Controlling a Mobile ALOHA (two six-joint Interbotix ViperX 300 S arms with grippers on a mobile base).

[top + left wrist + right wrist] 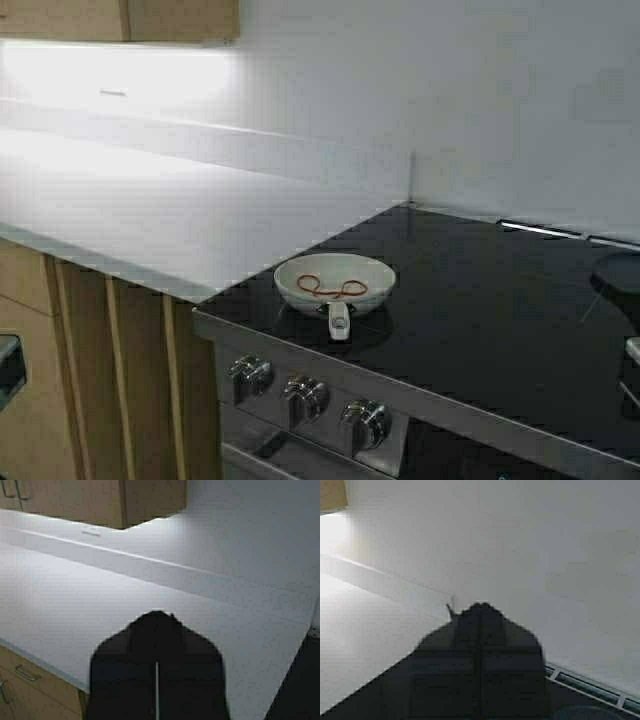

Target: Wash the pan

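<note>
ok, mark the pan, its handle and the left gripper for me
pan (335,281), high view, on the inner bowl by the red squiggle.
pan handle (339,320), high view, on the short white grip.
left gripper (157,666), left wrist view, on the seam between the shut fingers.

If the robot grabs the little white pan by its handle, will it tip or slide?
The pan looks small and shallow, so probably light. Held by its short handle, the bowl may dip. On the glossy black stovetop it would likely slide easily if pushed.
</note>
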